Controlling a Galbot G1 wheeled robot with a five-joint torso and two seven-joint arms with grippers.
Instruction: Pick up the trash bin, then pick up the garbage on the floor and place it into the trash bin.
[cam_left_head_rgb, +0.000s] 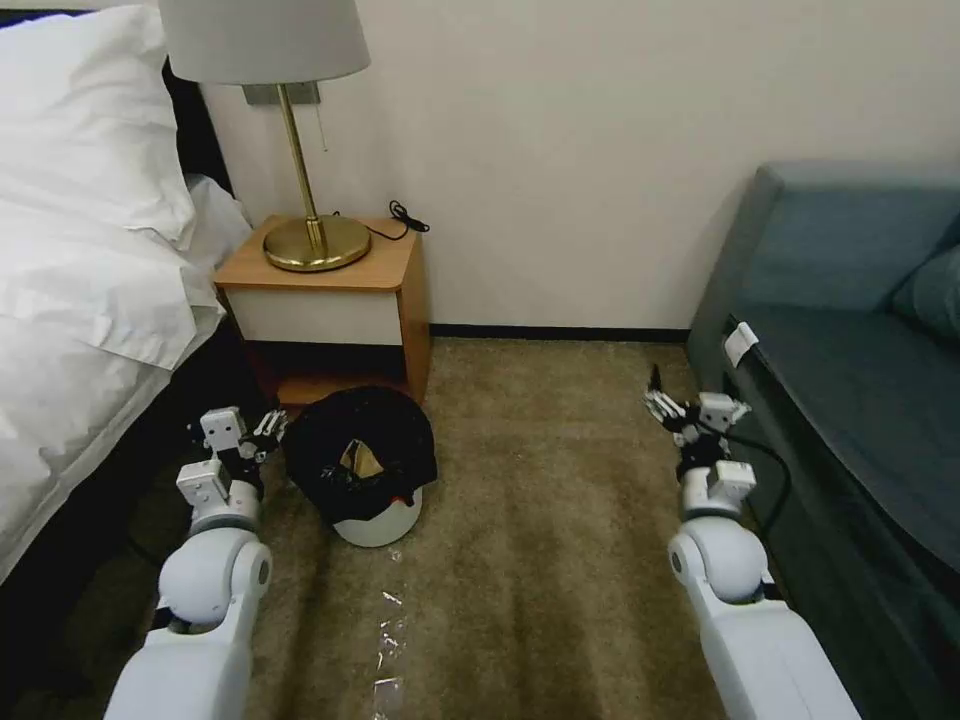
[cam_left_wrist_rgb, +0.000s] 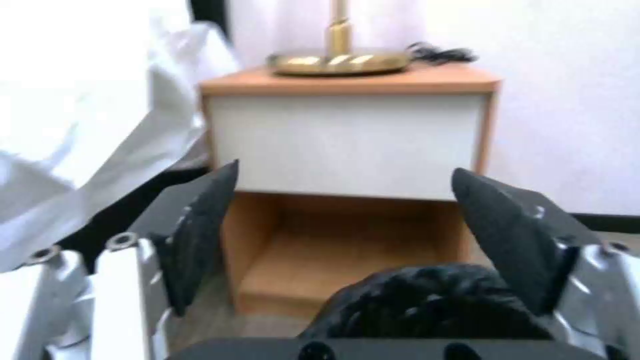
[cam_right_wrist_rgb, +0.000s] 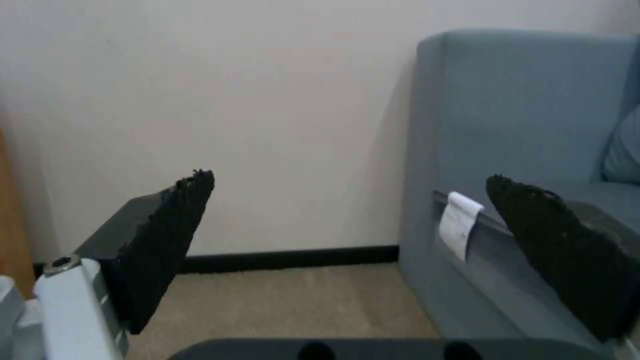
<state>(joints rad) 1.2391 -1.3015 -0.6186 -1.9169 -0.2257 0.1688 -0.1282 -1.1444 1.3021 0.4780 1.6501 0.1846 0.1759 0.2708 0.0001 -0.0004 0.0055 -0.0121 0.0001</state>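
White bin (cam_left_head_rgb: 377, 520), black bag, on carpet by nightstand (cam_left_head_rgb: 330, 300).
Your left gripper (cam_left_head_rgb: 262, 425) wide at bin's 9 o'clock; right gripper (cam_left_head_rgb: 672, 405) wide near sofa (cam_left_head_rgb: 850, 330).

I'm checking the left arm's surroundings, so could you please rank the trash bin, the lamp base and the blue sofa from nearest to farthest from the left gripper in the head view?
From the open left gripper, low beside the bed:
1. Trash bin: on the carpet, right beside the gripper.
2. Lamp base: on the nightstand, beyond the gripper.
3. Blue sofa: across the carpet, on the robot's right.
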